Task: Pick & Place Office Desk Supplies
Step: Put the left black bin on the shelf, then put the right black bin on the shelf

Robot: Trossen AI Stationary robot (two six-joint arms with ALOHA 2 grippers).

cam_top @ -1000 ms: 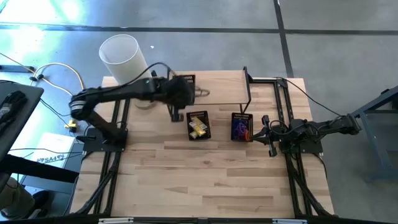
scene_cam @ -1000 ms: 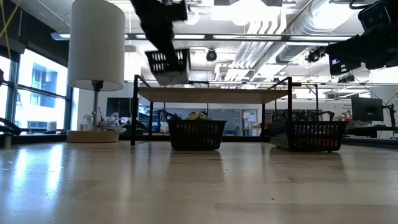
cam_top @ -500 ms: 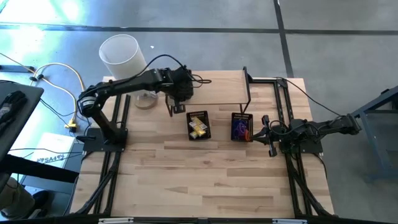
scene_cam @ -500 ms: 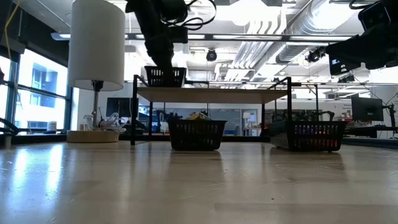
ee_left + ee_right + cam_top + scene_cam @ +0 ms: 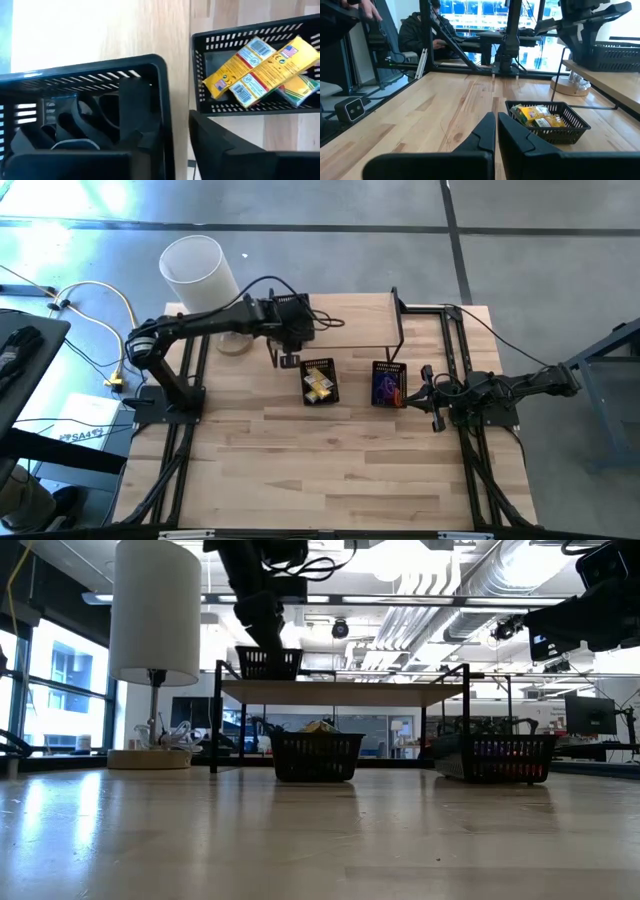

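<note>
A black mesh basket point(image 5: 267, 662) holding black clip-like pieces point(image 5: 75, 115) stands on the left end of the raised wooden shelf point(image 5: 355, 320). My left gripper point(image 5: 167, 107) reaches down over it from above, open, one finger inside the basket and one outside its wall. Below the shelf, two more baskets rest on the table. One point(image 5: 320, 382) holds yellow boxes point(image 5: 255, 65), the other point(image 5: 389, 384) purple and red-orange bands. My right gripper point(image 5: 496, 130) waits shut and level at the table's right, touching nothing. My left gripper stands astride the clip basket's side wall point(image 5: 167, 125), fingers slanting down from above. The outer finger point(image 5: 215, 145) stands apart from the wall, with bare wood showing between them. I cannot tell whether the inner finger point(image 5: 135, 110) touches the wall. The basket rests on the shelf.
A tall white cylinder lamp point(image 5: 195, 268) stands at the far left corner, next to the shelf's black frame point(image 5: 217, 715). The near half of the wooden table point(image 5: 330, 470) is bare. A seated person point(image 5: 420, 35) shows beyond the table.
My left gripper has carried the clip basket down and toward the far edge. A second ago the basket hung tilted above the shelf; now it stands level on the shelf's left end. The right arm has kept still.
</note>
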